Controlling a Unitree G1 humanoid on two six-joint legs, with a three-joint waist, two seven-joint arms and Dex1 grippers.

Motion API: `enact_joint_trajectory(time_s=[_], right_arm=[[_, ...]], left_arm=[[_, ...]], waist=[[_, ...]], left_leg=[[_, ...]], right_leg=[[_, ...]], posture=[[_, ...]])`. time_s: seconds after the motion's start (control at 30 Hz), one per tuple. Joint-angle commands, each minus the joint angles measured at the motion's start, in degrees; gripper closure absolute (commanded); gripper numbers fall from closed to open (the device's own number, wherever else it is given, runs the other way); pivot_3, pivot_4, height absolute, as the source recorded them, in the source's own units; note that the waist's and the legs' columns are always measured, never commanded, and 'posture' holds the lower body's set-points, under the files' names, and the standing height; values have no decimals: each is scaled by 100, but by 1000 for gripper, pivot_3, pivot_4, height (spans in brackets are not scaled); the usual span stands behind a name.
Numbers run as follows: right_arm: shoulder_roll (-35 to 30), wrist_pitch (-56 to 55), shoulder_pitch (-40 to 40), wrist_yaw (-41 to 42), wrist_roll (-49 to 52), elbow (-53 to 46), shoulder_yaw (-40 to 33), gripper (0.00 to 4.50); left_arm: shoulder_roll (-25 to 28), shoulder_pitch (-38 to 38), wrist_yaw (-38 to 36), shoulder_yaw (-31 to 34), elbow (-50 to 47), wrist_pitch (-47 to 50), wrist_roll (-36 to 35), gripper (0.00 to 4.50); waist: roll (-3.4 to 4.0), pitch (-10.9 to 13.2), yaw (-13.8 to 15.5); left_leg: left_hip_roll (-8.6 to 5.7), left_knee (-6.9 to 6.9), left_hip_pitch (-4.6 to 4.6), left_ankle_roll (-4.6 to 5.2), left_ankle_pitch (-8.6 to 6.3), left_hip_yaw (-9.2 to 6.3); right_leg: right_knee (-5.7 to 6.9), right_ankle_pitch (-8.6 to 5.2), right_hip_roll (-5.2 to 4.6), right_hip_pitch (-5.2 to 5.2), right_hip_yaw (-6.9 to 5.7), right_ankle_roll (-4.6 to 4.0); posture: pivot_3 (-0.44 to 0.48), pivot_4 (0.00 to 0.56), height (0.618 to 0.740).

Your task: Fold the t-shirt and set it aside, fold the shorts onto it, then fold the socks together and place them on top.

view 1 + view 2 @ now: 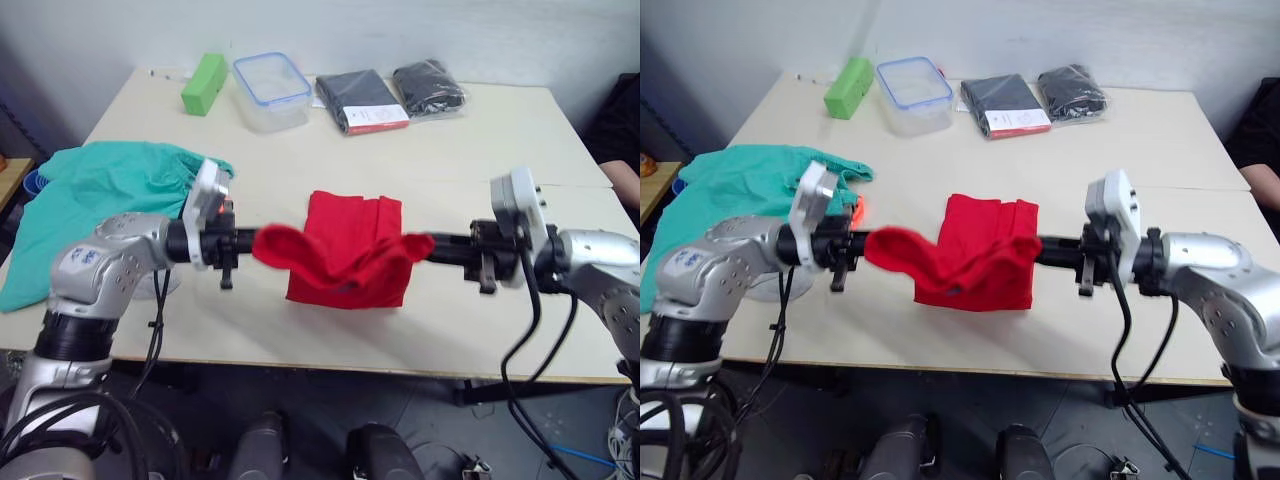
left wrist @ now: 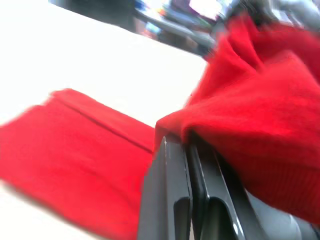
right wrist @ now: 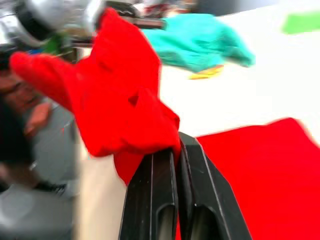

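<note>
The red t-shirt (image 1: 345, 250) lies partly folded at the middle of the table, its near edge lifted off the surface. My left gripper (image 1: 262, 243) is shut on the lifted left corner, and my right gripper (image 1: 418, 246) is shut on the lifted right corner. Both wrist views show black fingers (image 2: 187, 195) (image 3: 172, 195) pinched together with red cloth between them. The teal-green shorts (image 1: 95, 195) lie bunched at the table's left edge, with a bit of orange drawstring (image 1: 858, 211) showing. The socks are out of view.
At the table's far side stand a green block (image 1: 204, 84), a clear plastic box with a blue rim (image 1: 271, 90), and two dark packaged items (image 1: 361, 100) (image 1: 429, 86). A person's arm (image 1: 625, 180) shows at the right edge.
</note>
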Motion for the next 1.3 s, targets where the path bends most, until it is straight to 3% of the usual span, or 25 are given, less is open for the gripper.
enact_joint_trajectory(time_s=[0.03,0.13,0.23,0.4,0.5,0.57,0.77,0.87,1.2,1.23,1.3], right_arm=[[489,318,-694,-532,-650,1102,354,4463],[1040,455,-1283,-837,-1084,2097,481,4463],[1580,666,-1983,-1167,-1614,3489,633,4463],[2063,831,-2912,-1904,-1998,5396,78,4463],[2135,895,-3199,-1953,-2144,5846,-59,4463],[2180,993,-3348,-2120,-2225,6071,-182,4463],[2205,1000,-3505,-2211,-2609,6335,-194,4463],[2176,971,-3415,-1999,-2656,6148,-209,3800],[1759,578,-2597,-1307,-2852,4253,-66,321],[1624,388,-2366,-1122,-2913,3774,40,54],[1397,151,-1932,-823,-2940,2888,161,54]], left_arm=[[-392,-505,561,99,838,77,377,4466],[-745,-884,778,49,1518,-66,739,4466],[-1183,-1471,1280,33,2827,-347,1276,4466],[-1531,-2006,1640,154,4256,-729,1807,4466],[-1659,-2227,1920,344,4827,-670,1916,4466],[-1720,-2358,2213,513,5179,-638,1969,4466],[-1804,-2605,2425,865,5693,-585,2023,4466],[-1809,-2708,2471,1066,5794,-489,1985,3848],[-1663,-3105,2457,1762,5885,-381,1805,729],[-1607,-3100,2252,1671,5767,-479,1899,712],[-1497,-2973,1609,1275,5355,-691,2165,712]], waist=[[0,0,-27],[0,0,-45],[-1,1,-48],[-1,1,-104],[-1,1,-126],[-1,1,-137],[-1,1,-151],[-1,1,-152],[-1,1,-141],[-1,1,-139],[-1,1,-136]], left_leg=[[0,2,4,-4,-3,3],[3,-2,-2,-8,-4,5],[4,4,-9,-12,-4,5],[3,3,-14,-14,-2,12],[2,0,-35,-14,-2,9],[3,14,-96,-20,3,8],[3,11,-98,-25,5,12],[2,11,-98,-26,6,14],[-1,13,-110,-28,7,23],[-1,12,-110,-29,8,23],[-1,11,-110,-31,8,25]], right_leg=[[9,1,0,-2,1,2],[21,2,6,-16,-2,3],[34,2,15,-27,-18,3],[67,2,10,-37,-38,3],[84,3,4,-65,-39,5],[112,3,7,-129,-39,5],[125,3,11,-141,-42,6],[130,3,21,-144,-41,6],[168,3,23,-181,-35,6],[169,3,23,-183,-35,6],[173,3,25,-186,-34,6]], posture=[[0,150,740],[0,150,740],[0,150,740],[0,150,740],[0,150,740],[0,150,740],[0,150,740],[0,150,740],[0,150,740],[0,150,740],[0,150,740]])
